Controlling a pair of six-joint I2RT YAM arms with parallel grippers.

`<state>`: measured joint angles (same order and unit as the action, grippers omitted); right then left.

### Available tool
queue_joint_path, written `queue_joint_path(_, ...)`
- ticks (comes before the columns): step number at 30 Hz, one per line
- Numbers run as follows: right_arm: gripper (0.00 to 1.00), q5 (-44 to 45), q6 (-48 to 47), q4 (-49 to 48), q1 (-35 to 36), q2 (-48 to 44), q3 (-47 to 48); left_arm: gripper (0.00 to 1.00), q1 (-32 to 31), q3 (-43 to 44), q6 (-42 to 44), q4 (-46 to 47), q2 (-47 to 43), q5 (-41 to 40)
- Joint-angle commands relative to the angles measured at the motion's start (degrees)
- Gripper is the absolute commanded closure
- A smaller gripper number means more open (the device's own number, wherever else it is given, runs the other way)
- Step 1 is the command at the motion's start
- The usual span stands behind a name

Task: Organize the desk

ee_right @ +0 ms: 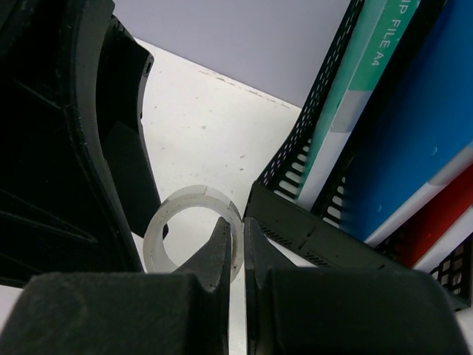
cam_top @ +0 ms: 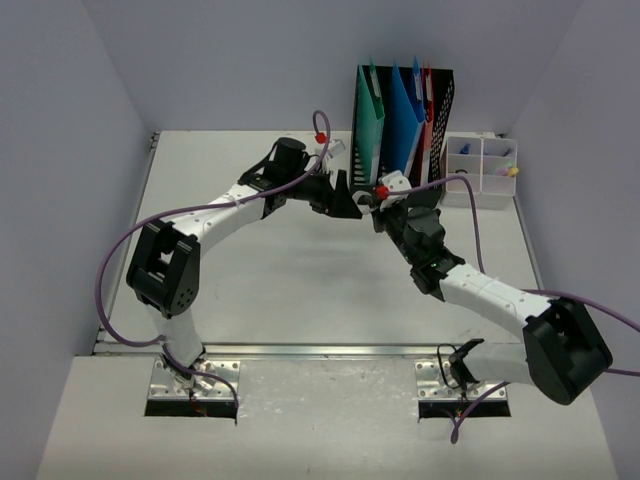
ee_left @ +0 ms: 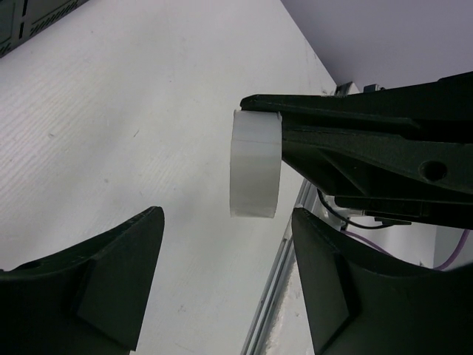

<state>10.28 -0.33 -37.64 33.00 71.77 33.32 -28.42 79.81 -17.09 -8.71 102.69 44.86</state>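
The right gripper (ee_right: 236, 231) pinches a translucent white plastic ring (ee_right: 157, 248) over the flat white desk (cam_top: 300, 300); the left gripper (ee_left: 227, 214) gapes wide beside it.

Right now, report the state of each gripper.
Left gripper: open, holding nothing.
Right gripper: shut on the ring.

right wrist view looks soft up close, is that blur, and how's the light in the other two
Right wrist: the right gripper is soft, close to the lens; the translucent ring and mesh file holder are sharp. Left wrist: the left gripper reads near-black against the bright desk. Top external: even light, faint shadows, no glare.
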Motion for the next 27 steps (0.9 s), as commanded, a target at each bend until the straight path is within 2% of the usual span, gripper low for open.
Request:
queue_joint_path(1,1.0,0.67,-2.3,-4.38,0.79,-1.67,0.04,0.34,0.04,0.86,-0.86,3.53,-1.53,0.19)
queue_joint_path(6,1.0,-0.97,-2.37,-4.4,1.28,-2.74,-0.66,0.48,0.12,0.7,-1.4,3.62,-1.15,-2.44)
queue_joint_path(8,0.94,-3.4,-1.59,-3.21,1.34,-3.63,-0.77,0.61,0.24,0.76,-1.46,3.74,-1.03,-2.68)
queue_joint_path(13,0.81,-9.7,-0.51,1.07,1.28,-7.8,-1.66,0.85,1.77,-0.71,-2.42,6.16,-1.25,-0.48)
queue_joint_path(14,0.74,-9.93,-0.21,2.63,1.22,-8.77,-1.74,0.89,2.07,-1.49,-2.82,6.78,-1.39,0.95)
queue_joint_path(15,0.72,-10.37,-0.11,4.05,1.19,-9.1,-1.77,0.92,2.52,-2.26,-3.07,7.45,-1.57,1.45)
queue_joint_path(17,0.52,-12.81,1.67,7.17,0.95,-10.72,-1.12,0.99,4.13,-4.73,-3.77,13.08,-3.08,4.04)
queue_joint_path(19,0.43,-17.42,6.03,14.5,-0.73,-12.03,0.45,1.0,5.1,-8.34,-2.69,17.11,-5.04,6.17)
queue_joint_path(21,0.41,-26.39,10.41,21.86,-4.68,-12.46,3.47,1.0,5.57,-10.89,1.15,18.74,-6.99,8.69)
queue_joint_path(22,0.42,-27.37,10.51,23.08,-6.35,-11.98,5.14,1.0,5.57,-11.01,1.67,19.26,-7.66,10.09)
queue_joint_path(24,0.4,-37.81,8.17,38.47,-9.56,-8.75,12.62,1.0,5.57,-12.02,7.41,18.69,-8.86,14.02)
queue_joint_path(25,0.39,-46.55,7.33,42.35,-11.48,-7.04,17.52,1.0,5.57,-12.13,8.56,18.65,-9.08,17.19)
queue_joint_path(27,0.34,-54.35,6.65,48.9,-13.31,-3.18,22.2,1.0,5.49,-12.26,11.42,18.35,-9.57,20.59)
